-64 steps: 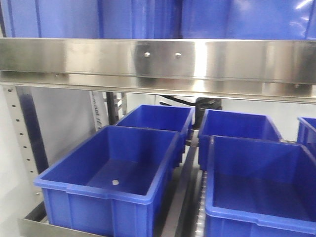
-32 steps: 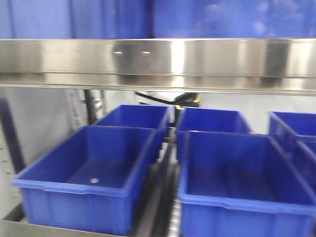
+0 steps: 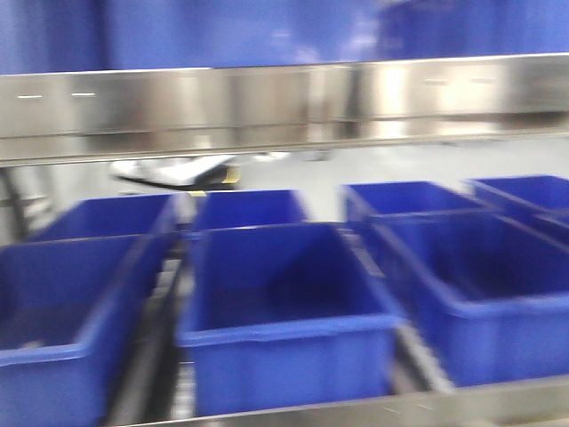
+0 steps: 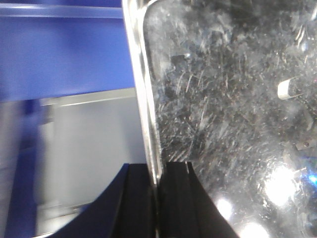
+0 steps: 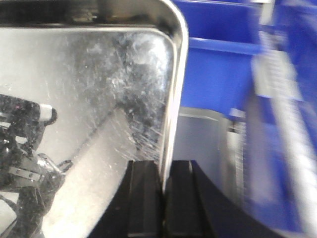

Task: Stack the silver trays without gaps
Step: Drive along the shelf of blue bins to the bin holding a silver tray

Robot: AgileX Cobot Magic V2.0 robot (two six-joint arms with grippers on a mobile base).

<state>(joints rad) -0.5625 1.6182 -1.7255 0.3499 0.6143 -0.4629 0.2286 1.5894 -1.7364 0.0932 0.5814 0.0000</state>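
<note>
My left gripper point(image 4: 157, 171) pinches the rim of a scratched silver tray point(image 4: 228, 124); my right gripper point(image 5: 164, 171) pinches a tray rim too (whether the same tray, I cannot tell). Beyond stand blue bins point(image 3: 284, 311).

- My left gripper point(image 4: 156, 171) is plain matte black, looks like plastic or a rubbery coating, hard to say which.
- Its two fingers point(image 4: 136, 198) are flat slabs with squared-off tips. One has a tiny step cut into the tip corner.
- The outer finger flares into a smooth curve lower down.
- My right gripper point(image 5: 163, 166) is the same deal: matte black, two blunt flat-topped fingers point(image 5: 143, 198), both outer flanks curving outward toward the base.
</note>
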